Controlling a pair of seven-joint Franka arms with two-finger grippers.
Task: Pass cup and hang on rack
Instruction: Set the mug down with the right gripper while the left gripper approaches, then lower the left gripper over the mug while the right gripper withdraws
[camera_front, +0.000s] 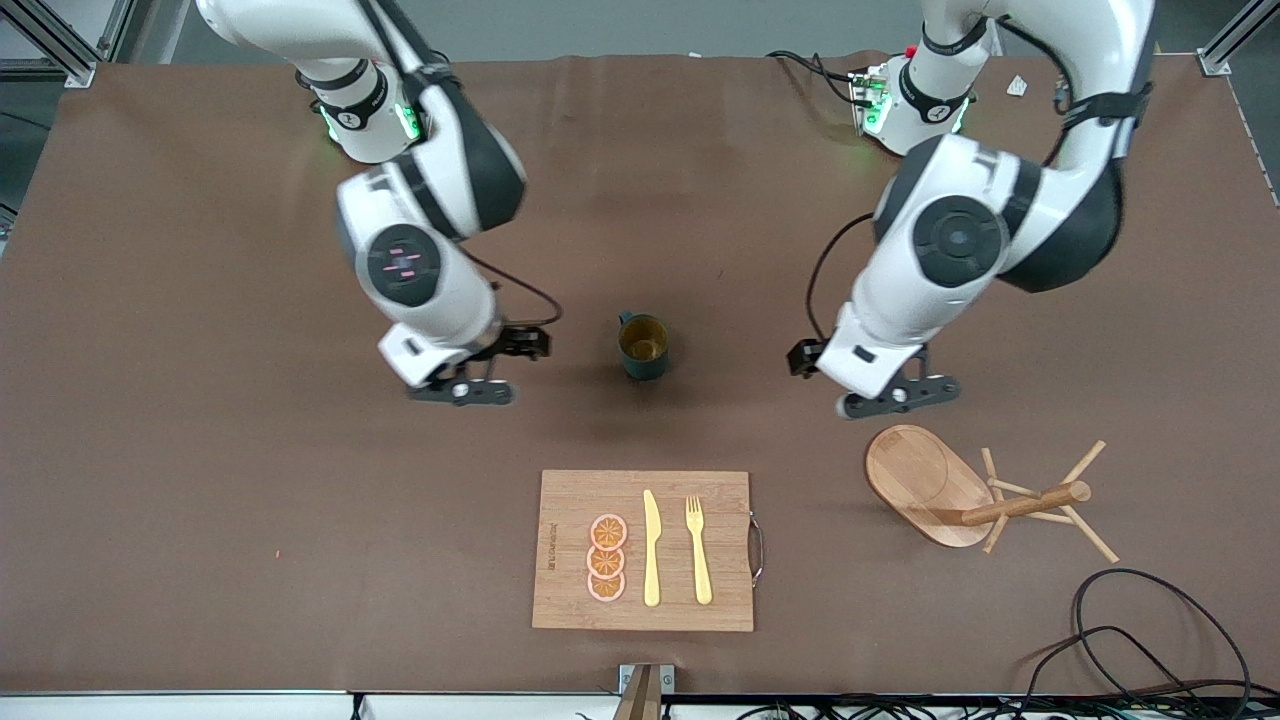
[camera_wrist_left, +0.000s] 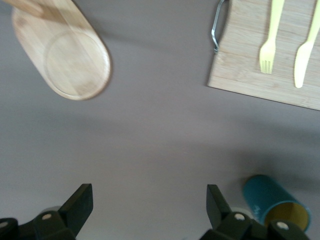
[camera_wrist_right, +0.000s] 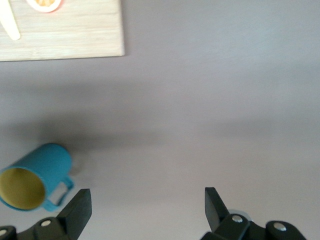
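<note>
Nearest the front camera, low in the middle of the frame, lies the cutting board with three orange slices, a yellow knife and a yellow fork on it. Going across from the frame's left side, the right gripper hangs high over bare table with its fingers spread wide and nothing between them. At the frame's centre the cup stands upright on the table, farther from the camera than the board, between the two grippers and clear of both; in the right wrist view the cup sits well outside the open fingers. Toward the frame's right, the left gripper hovers high above the table, fingers also wide apart and empty, the cup just beside one finger. At lower right stands the rack, nearer the camera than that gripper.
</note>
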